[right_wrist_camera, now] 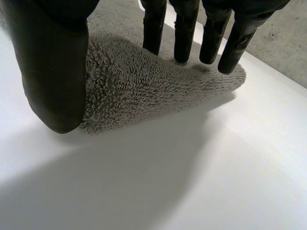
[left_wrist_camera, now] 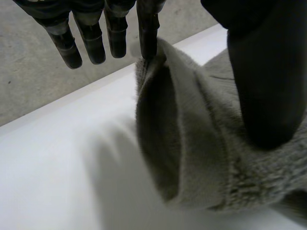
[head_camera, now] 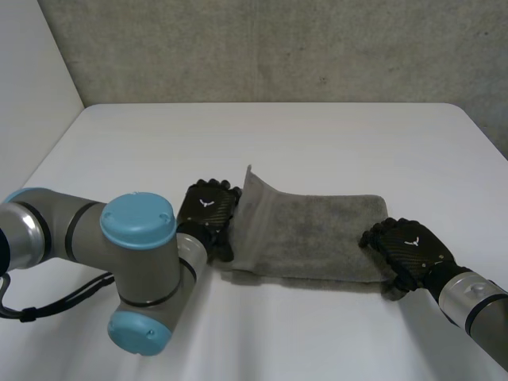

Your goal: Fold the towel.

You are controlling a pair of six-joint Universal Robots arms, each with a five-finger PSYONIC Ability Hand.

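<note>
The grey towel (head_camera: 317, 234) lies on the white table (head_camera: 278, 135) as a long folded strip, crosswise in front of the robot and nearer to it than to the table's far edge. The left hand (head_camera: 208, 210) is at the towel's left end, which stands up from the table as a raised flap against the hand. In the left wrist view this end of the towel (left_wrist_camera: 206, 158) is doubled over into a loose pocket. One of the fingers (left_wrist_camera: 147, 28) touches the top of the raised edge and the thumb (left_wrist_camera: 266, 72) presses on the pile from the other side, so the cloth is pinched between them. The other fingers hang straight, clear of the towel. The right hand (head_camera: 409, 248) is at the towel's right end, knuckles up, its fingers bent down over the short edge. In the right wrist view the fingers (right_wrist_camera: 184, 33) rest on top of the towel (right_wrist_camera: 144, 86) near its end, and the thumb (right_wrist_camera: 53, 67) sits against the towel's near corner. The end is gripped between thumb and fingers and bunches up slightly above the table (right_wrist_camera: 192, 182).
</note>
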